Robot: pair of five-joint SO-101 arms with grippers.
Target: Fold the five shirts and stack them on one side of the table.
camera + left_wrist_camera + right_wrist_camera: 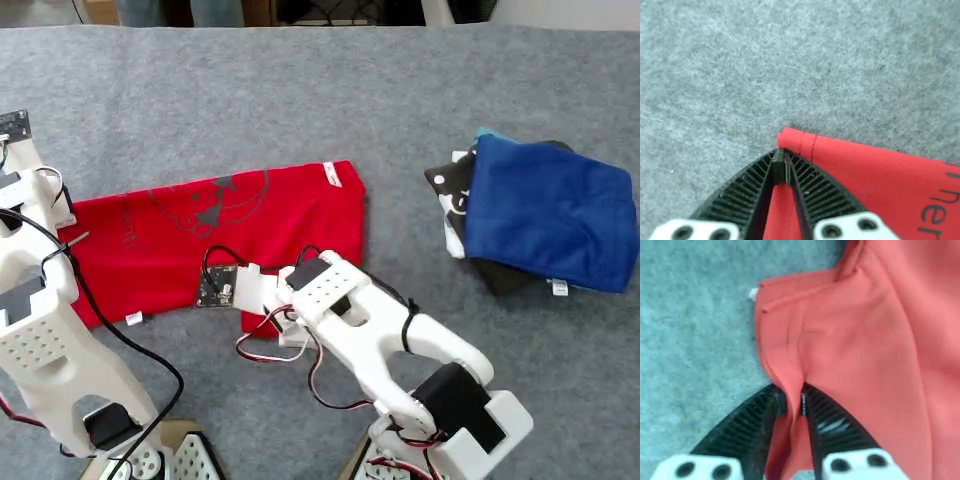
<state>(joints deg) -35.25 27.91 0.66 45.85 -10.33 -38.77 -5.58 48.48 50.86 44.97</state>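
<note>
Your left gripper (782, 162) and right gripper (793, 401) both pinch closed on red shirt (240, 235) edges, centre-left; folded stack (550, 215) sits at right.

Your left arm (40, 330) reaches forward at the left, left gripper (781, 161) pinched on the red shirt (290, 215). Your right arm (370, 325) stretches low leftward, right gripper (793, 399) clamped likewise.
</note>
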